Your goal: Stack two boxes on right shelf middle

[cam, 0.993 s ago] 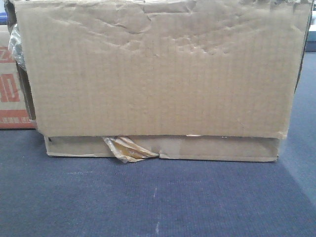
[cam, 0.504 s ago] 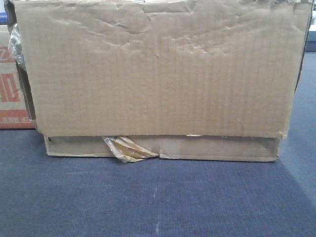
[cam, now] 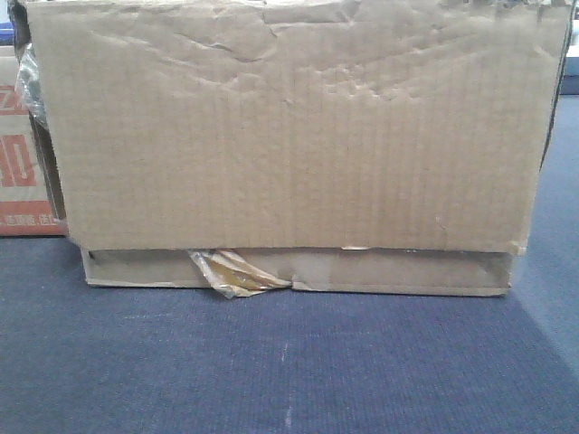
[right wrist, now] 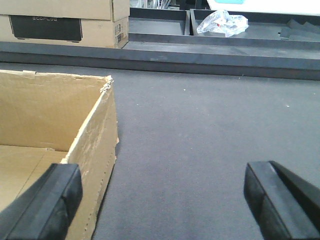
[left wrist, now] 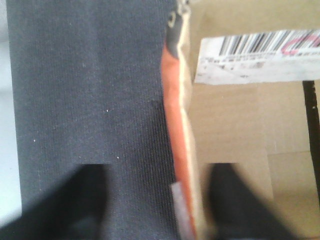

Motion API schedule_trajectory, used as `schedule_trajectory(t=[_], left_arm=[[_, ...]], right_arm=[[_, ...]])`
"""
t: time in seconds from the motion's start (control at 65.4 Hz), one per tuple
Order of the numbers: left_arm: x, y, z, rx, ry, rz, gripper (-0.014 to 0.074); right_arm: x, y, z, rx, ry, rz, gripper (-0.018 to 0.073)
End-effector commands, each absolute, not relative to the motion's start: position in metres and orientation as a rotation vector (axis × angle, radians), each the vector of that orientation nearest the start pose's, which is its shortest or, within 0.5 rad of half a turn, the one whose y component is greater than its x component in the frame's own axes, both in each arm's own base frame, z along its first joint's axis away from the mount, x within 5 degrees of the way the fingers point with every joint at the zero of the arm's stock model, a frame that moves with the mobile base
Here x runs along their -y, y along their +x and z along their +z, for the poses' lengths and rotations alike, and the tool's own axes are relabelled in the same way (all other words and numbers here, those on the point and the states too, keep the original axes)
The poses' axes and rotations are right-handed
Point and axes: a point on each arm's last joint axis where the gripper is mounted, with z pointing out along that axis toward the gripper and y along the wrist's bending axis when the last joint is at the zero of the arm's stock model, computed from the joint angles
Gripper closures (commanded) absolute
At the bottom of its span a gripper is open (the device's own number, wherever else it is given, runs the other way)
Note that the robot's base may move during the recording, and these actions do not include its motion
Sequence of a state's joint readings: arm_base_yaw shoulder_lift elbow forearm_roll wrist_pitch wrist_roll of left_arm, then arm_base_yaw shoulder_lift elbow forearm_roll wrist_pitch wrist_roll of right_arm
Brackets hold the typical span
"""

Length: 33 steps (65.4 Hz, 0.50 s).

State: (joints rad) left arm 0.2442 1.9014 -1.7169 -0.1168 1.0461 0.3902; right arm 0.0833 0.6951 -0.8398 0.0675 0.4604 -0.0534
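A wide, dented brown cardboard box (cam: pixel 289 136) fills the front view and stands on dark carpet. Under its front edge lies a lower cardboard strip (cam: pixel 398 271) with torn yellowish tape (cam: pixel 231 273); I cannot tell whether it is a second box. My right gripper (right wrist: pixel 162 200) is open astride the brown box's side wall (right wrist: pixel 95 150), with one finger (right wrist: pixel 45 205) over the inside and the other over carpet. My left gripper (left wrist: pixel 162 200) is open and blurred, straddling the orange-edged wall (left wrist: pixel 177 125) of a labelled box. The right shelf is out of view.
A red-and-white printed box (cam: pixel 23 181) stands at the left edge behind the brown box. In the right wrist view, dark rails (right wrist: pixel 200 55), stacked cartons (right wrist: pixel 65 22) and a plastic bag (right wrist: pixel 222 22) lie beyond the carpet. A barcode label (left wrist: pixel 260 55) sits inside the orange-edged box.
The red-and-white printed box at the left edge has shifted very slightly. The big brown box has not moved.
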Motion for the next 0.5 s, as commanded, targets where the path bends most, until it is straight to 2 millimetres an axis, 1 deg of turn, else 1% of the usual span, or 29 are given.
schedule_trajectory(t=[0.0,0.046,0.061,0.168,0.26,0.352,0.489], left_arm=[[-0.092,0.406,0.298,-2.692,0.144,0.022,0.0574],[-0.091,0.405,0.299,-2.697,0.145,0.020,0.0695],[-0.091,0.405,0.299,-2.700,0.145,0.018,0.0706],[-0.090,0.402,0.302,-2.708,0.142,0.013,0.0708],[-0.090,0.398,0.310,-2.691,0.106,0.021,0.0708],[-0.092,0.391,0.325,-2.661,0.074,0.075,0.0708],[-0.096,0.374,0.355,-2.591,-0.007,0.213,0.0708]], right_arm=[[-0.013,0.136,0.395,-1.782,-0.105,0.062,-0.0001],[-0.013,0.136,0.395,-1.781,-0.110,0.050,-0.0001],[-0.012,0.136,0.395,-1.781,-0.111,0.047,-0.0001],[-0.012,0.136,0.395,-1.781,-0.117,0.036,-0.0001],[-0.012,0.136,0.395,-1.781,-0.117,0.036,-0.0001],[-0.012,0.136,0.395,-1.783,-0.117,0.036,-0.0001],[-0.012,0.135,0.395,-1.784,-0.117,0.036,-0.0001]])
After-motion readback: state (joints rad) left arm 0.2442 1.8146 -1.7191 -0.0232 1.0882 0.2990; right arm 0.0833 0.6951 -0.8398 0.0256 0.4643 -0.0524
